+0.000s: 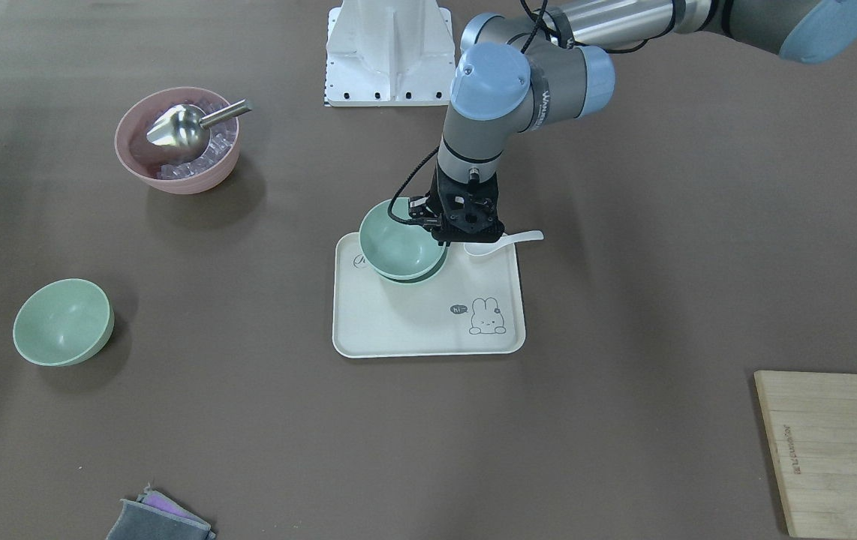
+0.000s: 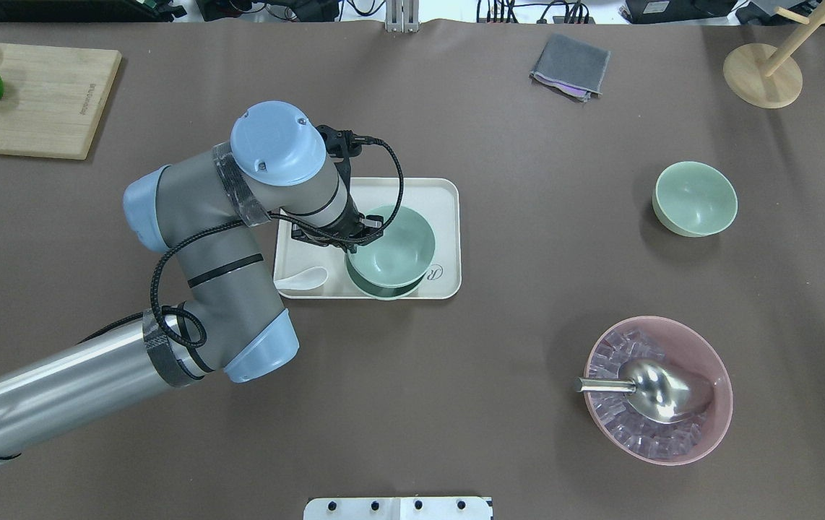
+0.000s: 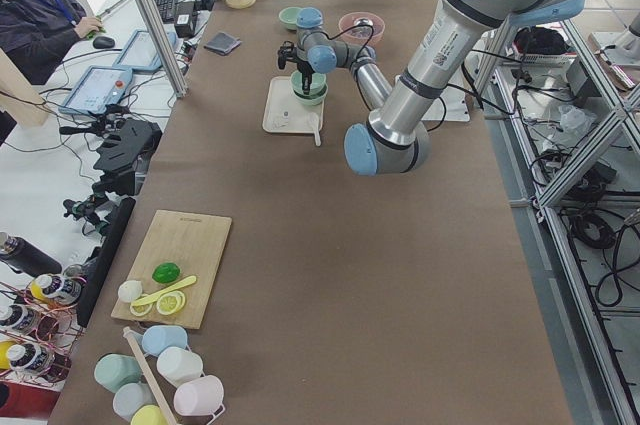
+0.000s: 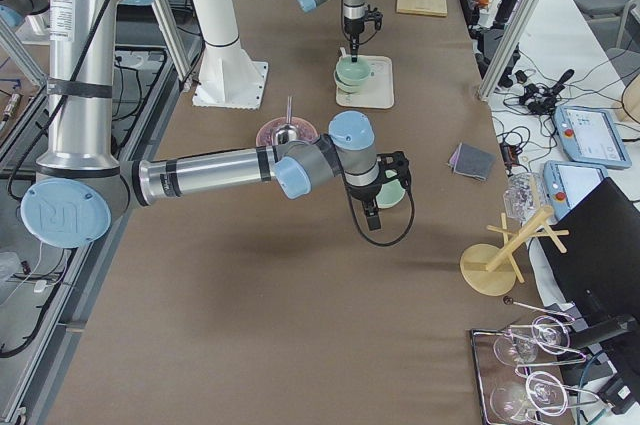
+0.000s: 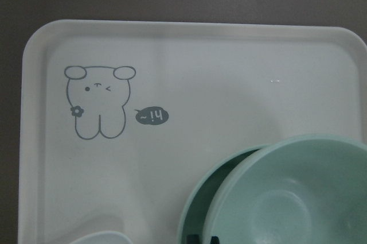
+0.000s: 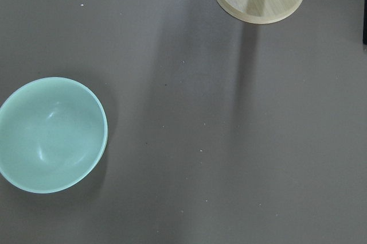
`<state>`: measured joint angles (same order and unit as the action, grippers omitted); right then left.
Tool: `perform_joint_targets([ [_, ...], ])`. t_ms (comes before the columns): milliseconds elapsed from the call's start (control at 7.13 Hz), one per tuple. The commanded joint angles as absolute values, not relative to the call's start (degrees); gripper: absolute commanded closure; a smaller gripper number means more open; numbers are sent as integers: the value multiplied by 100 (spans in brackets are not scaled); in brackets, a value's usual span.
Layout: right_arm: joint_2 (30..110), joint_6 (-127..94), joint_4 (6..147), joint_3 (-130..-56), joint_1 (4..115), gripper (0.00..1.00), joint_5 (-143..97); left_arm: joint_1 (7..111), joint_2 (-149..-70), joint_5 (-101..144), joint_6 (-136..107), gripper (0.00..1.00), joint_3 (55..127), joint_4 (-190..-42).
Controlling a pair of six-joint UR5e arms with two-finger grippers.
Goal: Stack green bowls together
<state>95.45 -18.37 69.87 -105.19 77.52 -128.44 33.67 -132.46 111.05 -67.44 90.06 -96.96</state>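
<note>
Upper green bowl [image 1: 397, 238], pinched by left gripper [image 1: 445, 240], tilts in lower green bowl [image 1: 428, 274]; right gripper [image 4: 372, 218]: cannot tell.

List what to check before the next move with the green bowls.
1. Left gripper holds the top bowl by its rim: ok, it seems.
2. Top bowl seated in the bottom bowl: not ok, offset and tilted.
3. Bottom bowl on the tray: ok.
4. Spoon clear of the bowls: ok, beside them.
5. Third bowl upright and empty: ok, alone on the table.
6. Right gripper open: cannot tell.
</note>
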Motion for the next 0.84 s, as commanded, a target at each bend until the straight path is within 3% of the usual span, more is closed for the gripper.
perform_joint_targets([
  [0,9545,-1837,6987,-10521,7752,0,-12850,3366,-13219,11118,-6733,100,8982,-9738],
  [701,9545,-1837,6987,-10520,7752,0,-12841,3296,-13192,11118,-6706,100,8965,-9747],
])
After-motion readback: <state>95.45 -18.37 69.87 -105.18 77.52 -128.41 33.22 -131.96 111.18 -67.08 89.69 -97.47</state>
